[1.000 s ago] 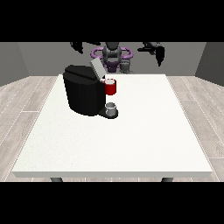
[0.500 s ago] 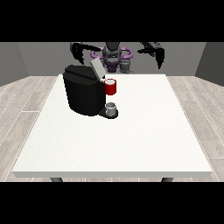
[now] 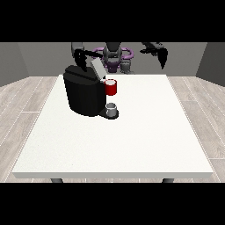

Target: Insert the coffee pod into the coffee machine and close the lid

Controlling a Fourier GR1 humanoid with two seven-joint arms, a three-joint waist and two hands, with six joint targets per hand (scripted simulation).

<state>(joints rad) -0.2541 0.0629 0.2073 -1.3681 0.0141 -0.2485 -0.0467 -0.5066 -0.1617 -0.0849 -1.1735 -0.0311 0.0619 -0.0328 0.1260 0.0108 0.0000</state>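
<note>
A: Front view, and first the hunt for lettering; the coffee machine (image 3: 84, 94) is plain black, no brand, no label, no writing that can be read anywhere on it.

B: Same on the red part; the coffee pod (image 3: 111, 87) sits at the machine's right side, up at head height, touching the machine's front; nothing printed on it that I can make out.

A: Lid (image 3: 97, 68) is up; a grey flap tilted back toward the far edge, standing open above the pod; not closed.

B: Below the pod, a small grey cup (image 3: 111, 107) on the machine's dark base, directly under the red.

A: Now the arms; the hand at the view's left (image 3: 81, 58) hangs just above the machine's far top corner, forearm coming in from the robot (image 3: 113, 56) and the hand pointing down; whether it touches the housing or the lid, I cannot tell.

B: And its fingers; spread or pressed together, I cannot tell, too small and dark against the machine.

A: The hand at the view's right (image 3: 161, 54) is raised well apart from everything, high over the far right of the white table (image 3: 132, 145); arm bent outward, hand drooping; it holds nothing.

B: Fingers there; dark shapes pointing downward, looking relaxed rather than curled.
</note>
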